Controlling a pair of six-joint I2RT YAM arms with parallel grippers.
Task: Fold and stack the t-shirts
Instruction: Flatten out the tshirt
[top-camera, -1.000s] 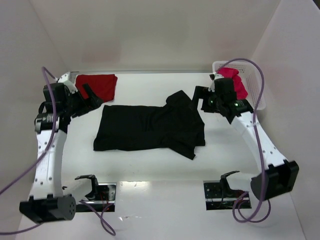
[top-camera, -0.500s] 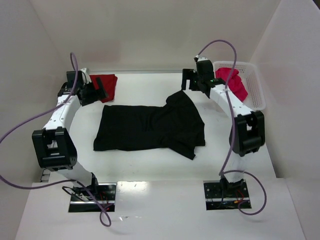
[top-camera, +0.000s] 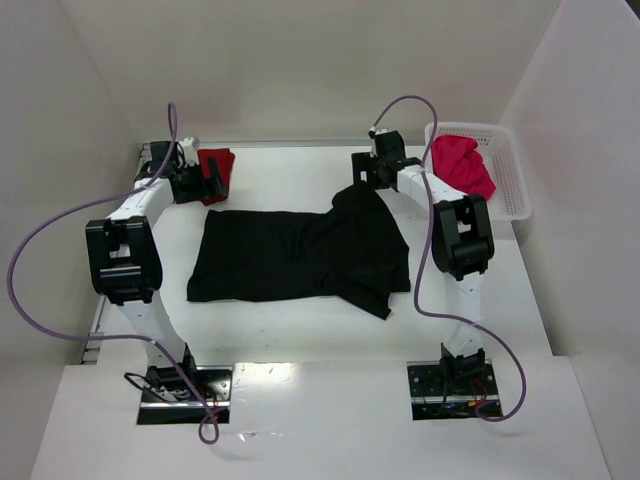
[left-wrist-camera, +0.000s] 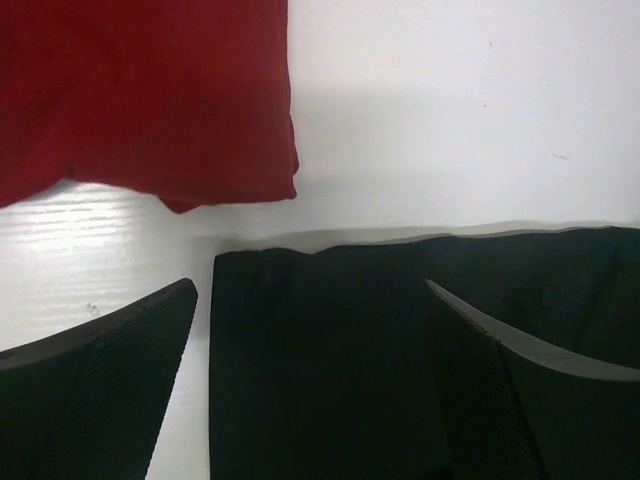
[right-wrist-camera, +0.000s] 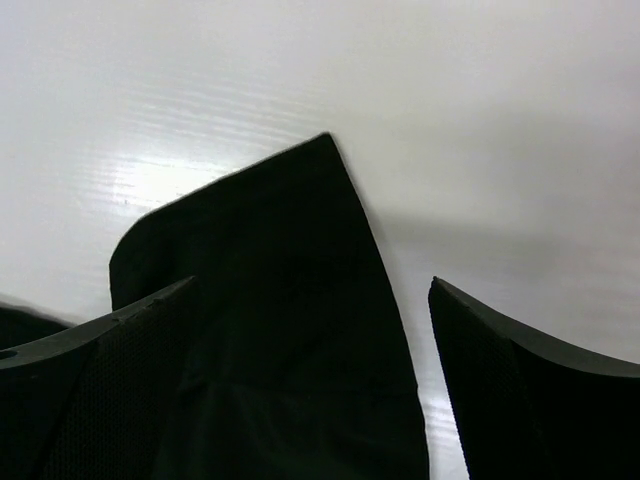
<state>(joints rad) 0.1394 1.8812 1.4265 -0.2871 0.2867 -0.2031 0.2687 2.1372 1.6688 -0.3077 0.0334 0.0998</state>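
White tabletop carries a flat black t-shirt; my left gripper and right gripper hover spread wide above its far edge, holding nothing

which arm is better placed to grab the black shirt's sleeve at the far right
Right. The right gripper is open and poised over the sleeve, whose tip shows between its fingers in the wrist view. The left gripper sits at the black shirt's opposite far corner, beside the dark red shirt.

Arms: were white, with black blocky joints.
Cables: were purple, looping.
Fingers: were black, finely textured.
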